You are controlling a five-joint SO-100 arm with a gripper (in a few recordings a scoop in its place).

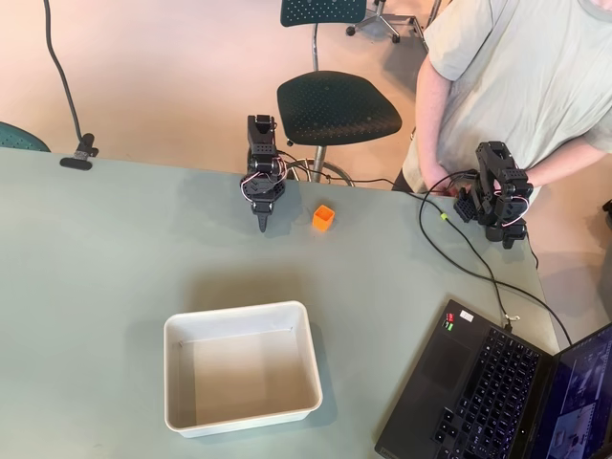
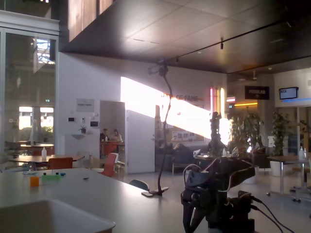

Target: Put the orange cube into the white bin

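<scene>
Orange cube (image 1: 323, 218) sits on the green table (image 1: 96, 287), just right of the gripper (image 1: 262, 221) in the overhead view, apart from it, well above the white bin (image 1: 241, 367). Likely light, rigid plastic, smooth-sided; best pinched across two opposite walls. Hollow faces up; no long axis. Jaws look clenched, holding nothing.

A: The cube (image 1: 323, 218) looks like smooth orange plastic.
B: The bin (image 1: 241, 320) too, white and slightly glossy. The table (image 1: 115, 249) is matt and smooth.
</scene>
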